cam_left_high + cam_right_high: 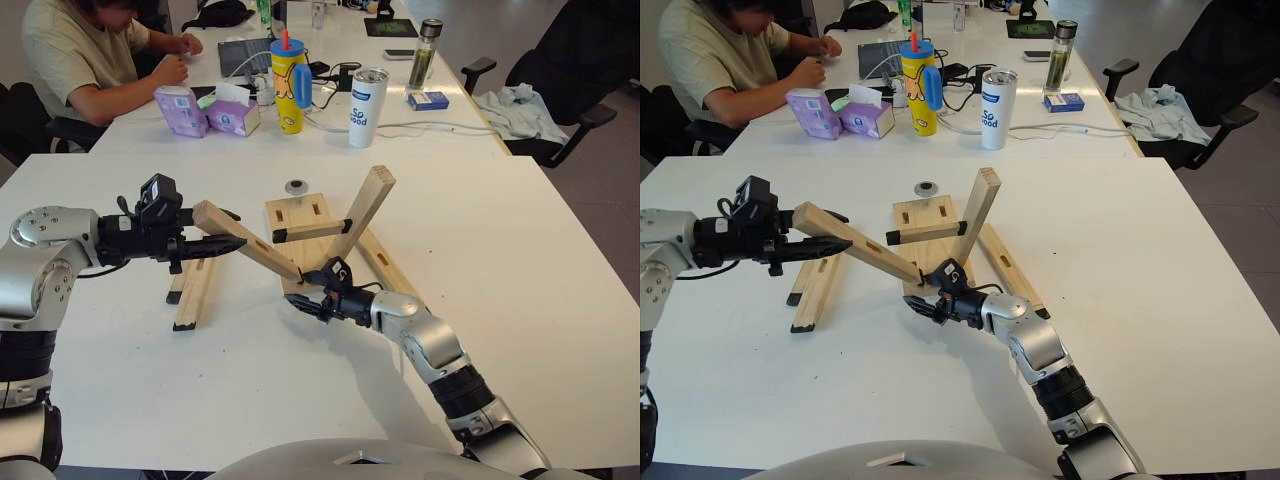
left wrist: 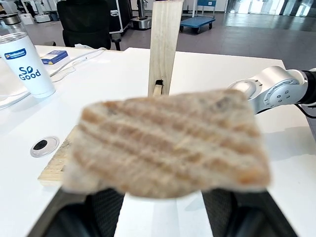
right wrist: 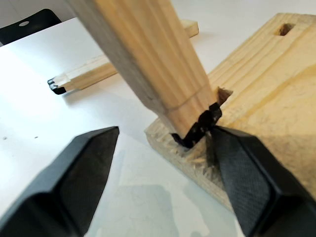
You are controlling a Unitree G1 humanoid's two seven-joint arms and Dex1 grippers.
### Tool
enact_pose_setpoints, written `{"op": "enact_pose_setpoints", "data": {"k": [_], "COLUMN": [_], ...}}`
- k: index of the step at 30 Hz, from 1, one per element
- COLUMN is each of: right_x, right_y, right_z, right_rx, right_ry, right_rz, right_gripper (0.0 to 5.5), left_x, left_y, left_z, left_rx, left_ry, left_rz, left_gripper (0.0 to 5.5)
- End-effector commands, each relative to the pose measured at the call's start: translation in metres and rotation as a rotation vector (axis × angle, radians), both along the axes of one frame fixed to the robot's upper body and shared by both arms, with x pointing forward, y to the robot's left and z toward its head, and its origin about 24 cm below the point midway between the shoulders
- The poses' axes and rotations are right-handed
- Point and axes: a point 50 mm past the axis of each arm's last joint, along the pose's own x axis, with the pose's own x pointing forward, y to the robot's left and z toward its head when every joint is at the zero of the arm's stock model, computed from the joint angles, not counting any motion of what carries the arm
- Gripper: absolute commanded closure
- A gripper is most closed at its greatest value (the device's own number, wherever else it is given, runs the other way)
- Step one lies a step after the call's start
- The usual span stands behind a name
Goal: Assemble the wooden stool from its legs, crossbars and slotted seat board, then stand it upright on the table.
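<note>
White tumbler (image 1: 368,107) and yellow cup (image 1: 288,88) on the far table (image 1: 180,140), purple tissue boxes (image 1: 180,110) alongside, black office chair (image 1: 570,60) at right.

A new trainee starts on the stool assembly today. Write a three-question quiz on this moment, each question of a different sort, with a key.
1. True or false: the right gripper is shut on the seat board.
2. Multiple choice: the left gripper holds a leg at a tilt. Its black-tipped lower end is at the board's: A) far edge B) near edge C) middle.
3. Fill in: a second leg stands tilted on the board, joined to a short ____.

Key: 1 false, its fingers are open on either side of the leg's tip. 2 B. 3 crossbar.
</note>
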Motion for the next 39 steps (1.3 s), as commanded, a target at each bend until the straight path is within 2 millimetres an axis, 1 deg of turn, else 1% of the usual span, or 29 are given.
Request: {"op": "enact_pose_setpoints", "data": {"k": [1, 6, 12, 16, 19, 24, 27, 31, 35, 37, 38, 39], "right_x": [-0.015, -0.015, -0.019, -0.02, -0.022, -0.026, -0.027, -0.029, -0.031, -0.031, -0.029, -0.024], "right_y": [-0.01, -0.005, -0.002, -0.001, -0.002, 0.0, 0.001, 0.002, 0.002, 0.002, 0.002, 0.002], "right_z": [-0.038, -0.034, -0.036, -0.037, -0.04, -0.044, -0.044, -0.045, -0.047, -0.047, -0.045, -0.035], "right_rx": [-0.108, -0.078, -0.072, -0.078, -0.088, -0.092, -0.092, -0.083, -0.084, -0.074, -0.059, 0.01], "right_ry": [0.214, 0.203, 0.216, 0.23, 0.252, 0.301, 0.313, 0.331, 0.34, 0.331, 0.303, 0.251], "right_rz": [-0.051, -0.054, -0.052, -0.045, -0.04, -0.032, -0.019, -0.009, 0.0, 0.002, -0.003, -0.029], "right_gripper": [2.06, 2.06, 2.06, 2.06, 2.06, 2.06, 2.06, 2.06, 2.06, 2.06, 2.06, 2.06], "left_x": [0.013, 0.02, 0.023, 0.026, 0.026, 0.025, 0.028, 0.03, 0.031, 0.03, 0.029, 0.028], "left_y": [0.0, 0.007, 0.008, 0.003, -0.006, -0.031, -0.041, -0.044, -0.041, -0.039, -0.038, -0.037], "left_z": [0.013, 0.01, 0.002, 0.012, 0.01, -0.004, -0.017, -0.037, -0.067, -0.078, -0.08, -0.081], "left_rx": [0.102, 0.151, 0.19, 0.208, 0.218, 0.168, 0.118, 0.076, 0.054, 0.021, 0.013, 0.001], "left_ry": [-0.041, -0.042, -0.036, -0.061, -0.052, -0.021, -0.01, 0.031, 0.098, 0.123, 0.125, 0.122], "left_rz": [-0.011, -0.004, -0.013, -0.036, -0.068, -0.105, -0.067, -0.021, 0.03, 0.045, 0.05, 0.055], "left_gripper": [3.42, 3.42, 3.42, 3.42, 3.42, 3.42, 3.42, 3.42, 3.42, 3.42, 3.42, 3.42]}}
